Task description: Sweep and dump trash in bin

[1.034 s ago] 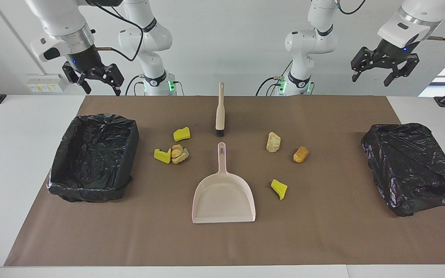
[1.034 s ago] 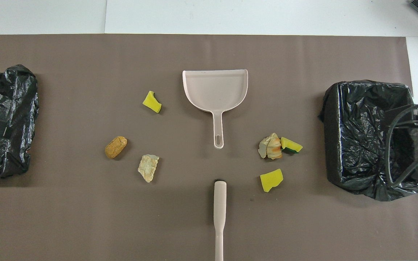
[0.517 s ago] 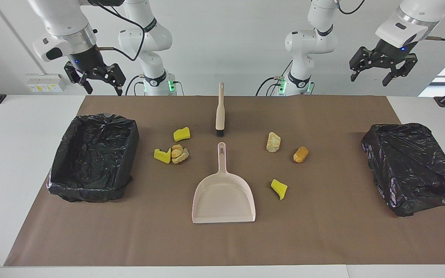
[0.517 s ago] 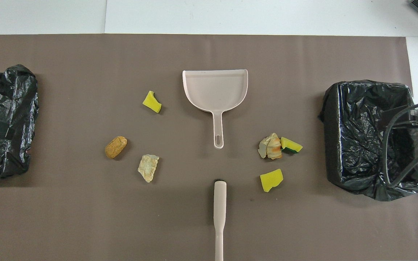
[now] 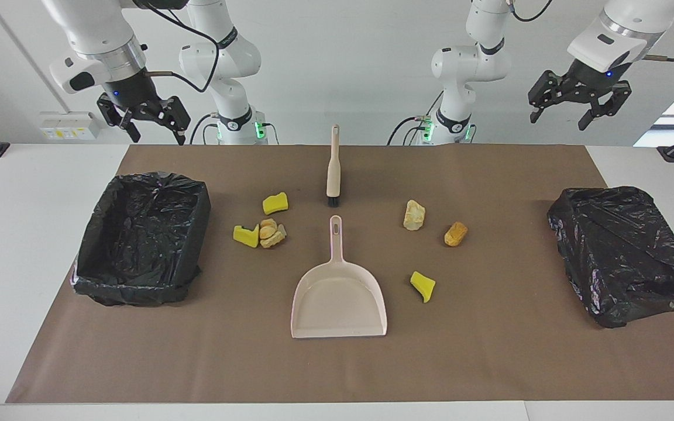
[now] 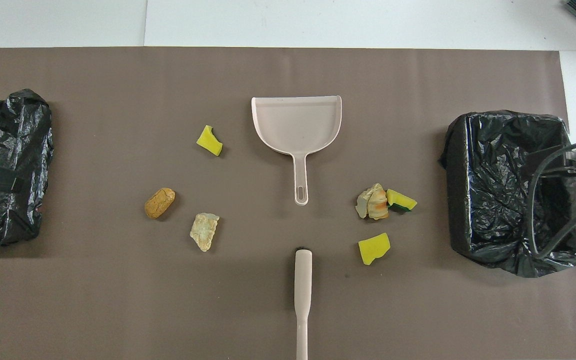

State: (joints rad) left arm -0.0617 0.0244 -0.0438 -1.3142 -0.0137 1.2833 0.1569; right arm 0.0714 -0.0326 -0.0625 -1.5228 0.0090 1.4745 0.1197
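Both grippers are at the same height as a second ago; nothing on the table is shifted. Left gripper (image 5: 577, 111) is held high over the table edge at the left arm's end, fingers spread wide, nothing gripped. Right gripper (image 5: 148, 124) is held high near the open bin (image 5: 141, 234), fingers also spread wide and empty.

Trash is well apart from both sets of fingers. Toward the right arm's end: yellow chunk (image 5: 275, 203), another yellow chunk (image 5: 246, 235) touching a tan lump cluster (image 5: 271, 233). Toward the left arm's end: beige lump (image 5: 413, 214), brown lump (image 5: 455, 233), yellow chunk (image 5: 423, 285).

Dustpan (image 5: 339, 292) and brush (image 5: 333, 169) are untouched mid-table. The second bin (image 5: 623, 251) is seen bag-covered.

Grippers are seen whole in the facing view only; in the overhead view part of the right gripper and its cable (image 6: 543, 200) are shown over the open bin.
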